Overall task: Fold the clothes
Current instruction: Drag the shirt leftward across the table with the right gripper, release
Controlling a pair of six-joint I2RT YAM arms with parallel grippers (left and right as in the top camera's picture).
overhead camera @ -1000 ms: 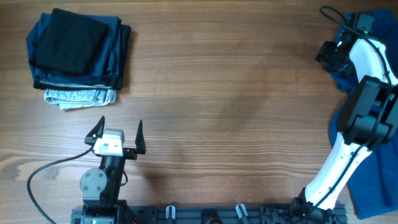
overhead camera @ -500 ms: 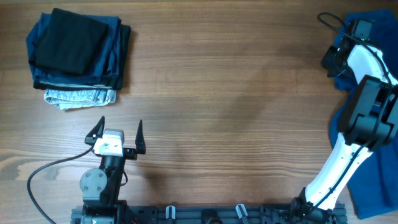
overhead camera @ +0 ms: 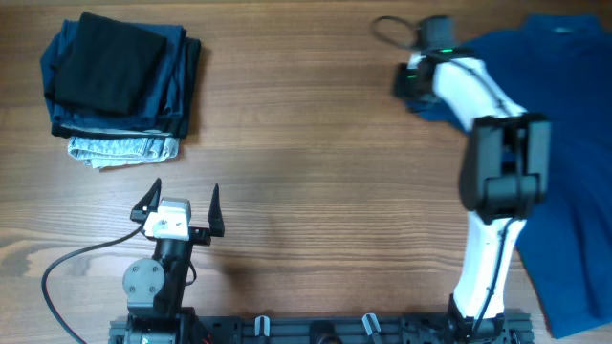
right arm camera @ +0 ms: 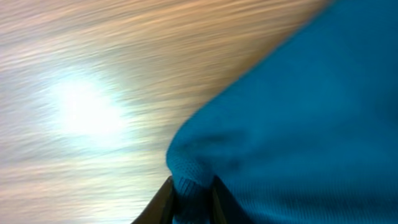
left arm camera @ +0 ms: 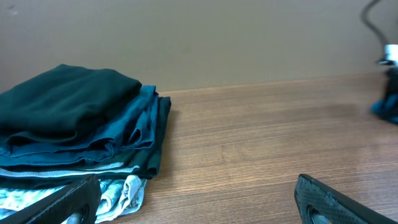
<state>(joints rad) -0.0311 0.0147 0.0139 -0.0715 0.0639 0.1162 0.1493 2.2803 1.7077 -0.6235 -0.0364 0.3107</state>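
Your right fingers [right arm camera: 160, 210] are clenched on a rolled edge of the blue T-shirt [right arm camera: 298, 124]. The wrist view shows a small bunch of fabric caught between them, low at the tips. That is a thin bite, and I judge it could slip under a hard pull, so draw slowly and low along the tabletop [overhead camera: 316, 162] and let the cloth slide rather than lift.

From above, the grip sits at the shirt's leftmost corner, towards the far edge. The rest of the garment lies spread over the right side, runs past the right border of the view, and the right arm crosses over it. I cannot tell whether you hold a sleeve or the hem.

The step in hand looks like bringing the shirt to the middle of the tabletop for flattening. Aim for the wood ahead of the left arm. Your left fingers [left arm camera: 336, 199] stand spread wide, grasping nothing, near the front edge. Keep your path well apart from the folded stack [overhead camera: 120, 81] at the far left.
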